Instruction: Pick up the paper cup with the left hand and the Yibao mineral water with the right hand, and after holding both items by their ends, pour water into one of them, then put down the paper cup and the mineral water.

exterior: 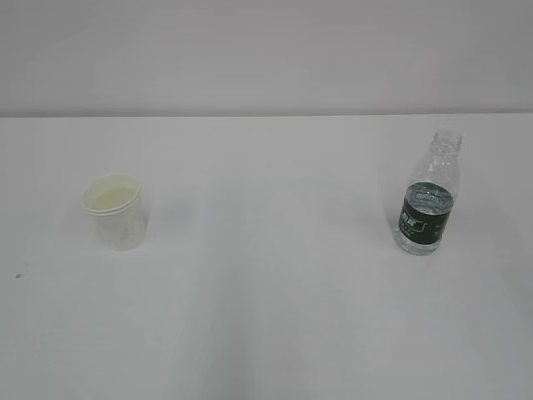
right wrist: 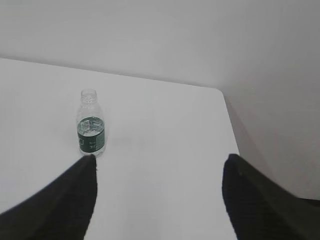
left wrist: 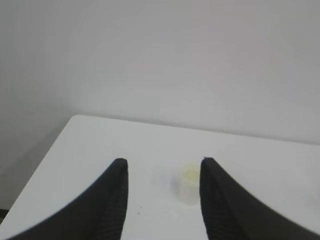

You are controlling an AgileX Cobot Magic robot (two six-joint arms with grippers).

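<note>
Both hands hang off the table with fingers spread and nothing between them: the left hand (left wrist: pixel 162 167) frames the cup (left wrist: pixel 189 184) in the gap between its two black ribbed fingers (left wrist: pixel 114 200), the cup standing well beyond the tips and close to the right-hand finger in that view, while the right hand (right wrist: pixel 160 162) is opened wider, its left fingertip lying just below the bottle (right wrist: pixel 90 125) in the picture, though the bottle stands farther off on the table. Neither arm appears in the exterior view. There the cup (exterior: pixel 116 211) stands upright on the left of the white table (exterior: pixel 266 317), rim up and cream inside showing, and the bottle (exterior: pixel 428 208) stands upright well apart to the right of the cup, capless, with a dark green label round its lower body and water up to about the top of that label. A small dark speck (exterior: pixel 17 276) marks the tabletop left of the cup and nearer the camera. Beyond the cup, the table's far edge meets a plain pale grey wall (exterior: pixel 266 50); the wrist views show a rounded table corner on each side and darker floor past it.
</note>
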